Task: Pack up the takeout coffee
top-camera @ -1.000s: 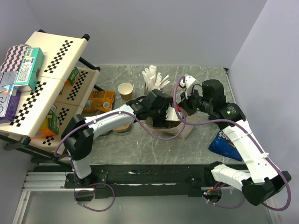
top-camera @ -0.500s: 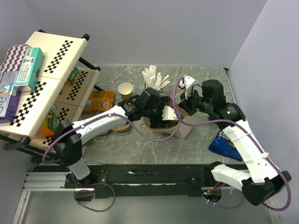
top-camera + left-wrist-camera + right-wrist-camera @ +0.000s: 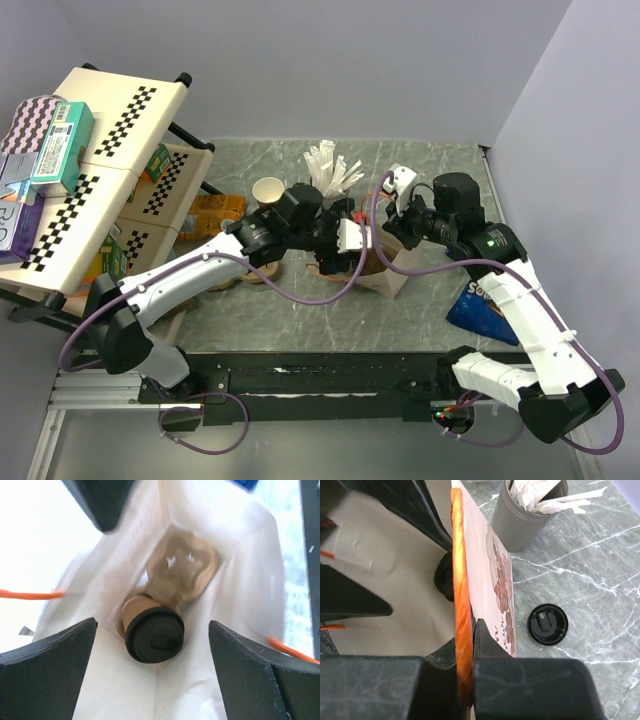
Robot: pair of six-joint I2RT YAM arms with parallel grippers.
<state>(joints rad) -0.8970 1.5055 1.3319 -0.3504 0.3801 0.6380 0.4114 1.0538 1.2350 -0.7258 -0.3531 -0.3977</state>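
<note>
In the left wrist view a brown takeout coffee cup with a black lid stands at the bottom of a white paper bag, next to a moulded cardboard carrier. My left gripper hangs open above the cup with nothing between its fingers. It sits at the bag mouth. My right gripper is shut on the bag's orange handle, holding the bag open from the right. A lidless brown cup stands on the table to the left. A loose black lid lies beside the bag.
A grey cup of white sticks stands just behind the bag. A blue snack bag lies at the right. A checkered shelf rack with boxes fills the left side. An orange packet lies by the rack.
My left arm has drawn its open gripper back up and to the left, out of the bag to its mouth. The right gripper has kept its hold on the handle.
</note>
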